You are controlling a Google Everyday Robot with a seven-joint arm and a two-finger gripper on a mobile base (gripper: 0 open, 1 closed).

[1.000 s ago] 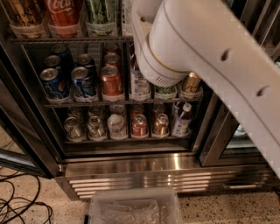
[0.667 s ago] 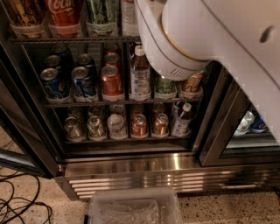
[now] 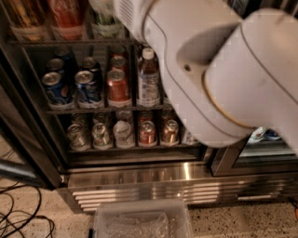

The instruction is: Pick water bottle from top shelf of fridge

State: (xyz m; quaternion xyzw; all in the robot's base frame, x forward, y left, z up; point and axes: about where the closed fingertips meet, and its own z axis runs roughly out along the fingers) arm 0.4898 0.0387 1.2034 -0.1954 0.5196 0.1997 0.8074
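- The white arm (image 3: 195, 60) was seen close to the camera, filling the upper right; it ran from the right edge up and leftward, with a round joint (image 3: 253, 79) at mid-length.
- Its ribbed end segment (image 3: 128, 11) was cut off by the top edge, in front of the top shelf (image 3: 70, 42) of the fridge (image 3: 139, 174).
- The gripper was out of view past that segment; its state could not be told.
- The water bottle could not be made out; the shelf right of the green bottle (image 3: 106, 21) was covered by the arm.
- A red bottle (image 3: 67, 14) was seen on the top shelf, further left.
- Cans (image 3: 88, 86) and a white-capped bottle (image 3: 148, 79) were seen on the rack below.
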